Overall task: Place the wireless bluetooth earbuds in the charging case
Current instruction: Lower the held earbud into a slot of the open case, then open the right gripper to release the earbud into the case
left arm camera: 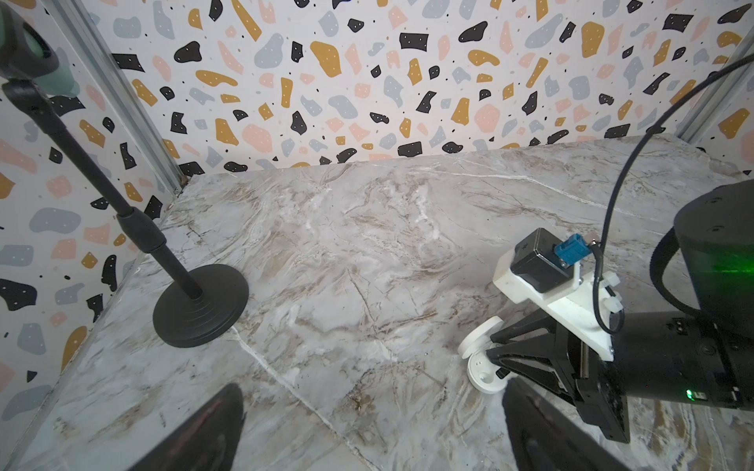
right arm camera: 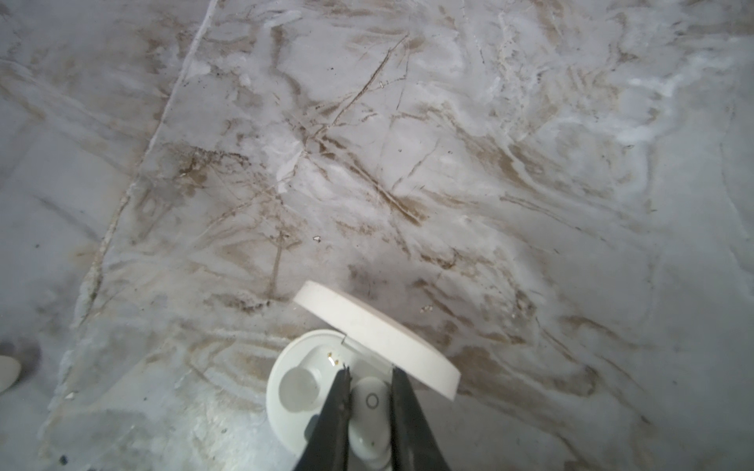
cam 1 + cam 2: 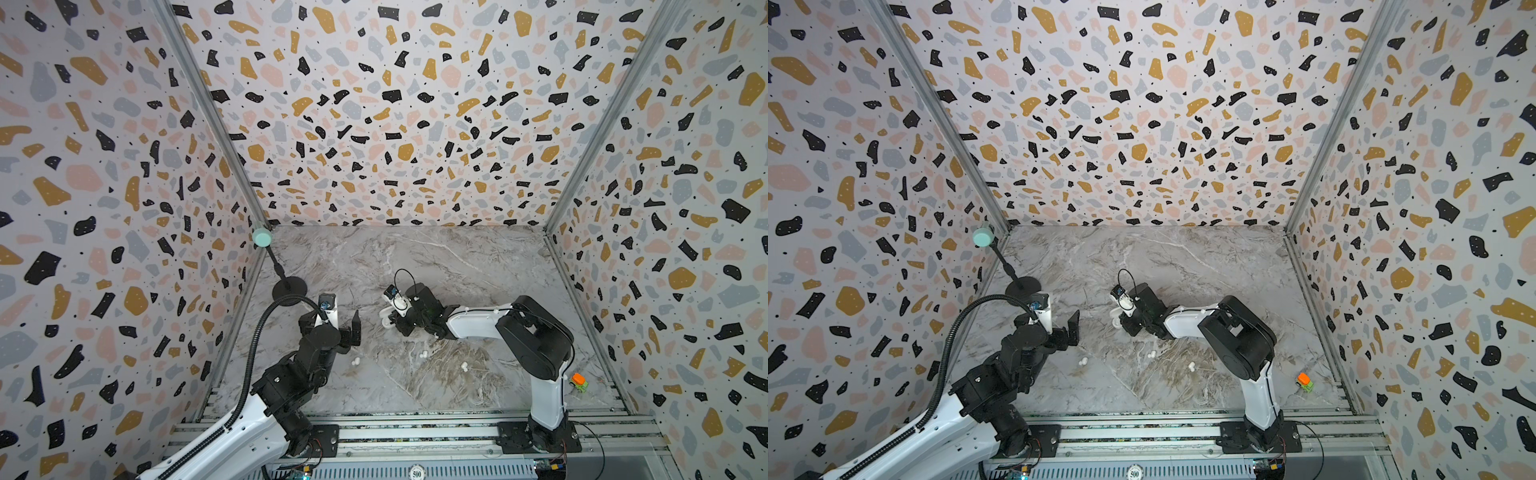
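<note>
1. The right tool (image 2: 371, 379) was clamped on one tiny white bean-shaped plastic earbud (image 2: 371, 407), with a dark finger pressed to each side of it.
2. That earbud was directly over the open round white plastic charging case (image 2: 277, 391), in or just above one of its two sockets. Whether it was fully seated could not be told. The neighbouring socket (image 2: 300, 387) was empty.
3. The earbud's long axis ran along the gap between the fingers, in line with the tool's reach. The case's flat white lid (image 2: 375, 338) stood hinged open on the far side, just beyond the fingertips.
4. As a judgement, the next move called for a straight push down and a release. The right arm was much the nearer.
5. The left tool (image 1: 373, 391) hovered with its jaws wide apart and empty, well apart from the case, which lay to its right.
6. Three loose white earbuds lay on the grey marble-patterned counter (image 3: 457, 266), nearer the arm bases: one (image 3: 355, 362) near the left tool, two (image 3: 424, 354) (image 3: 464, 366) between the arms.
</note>
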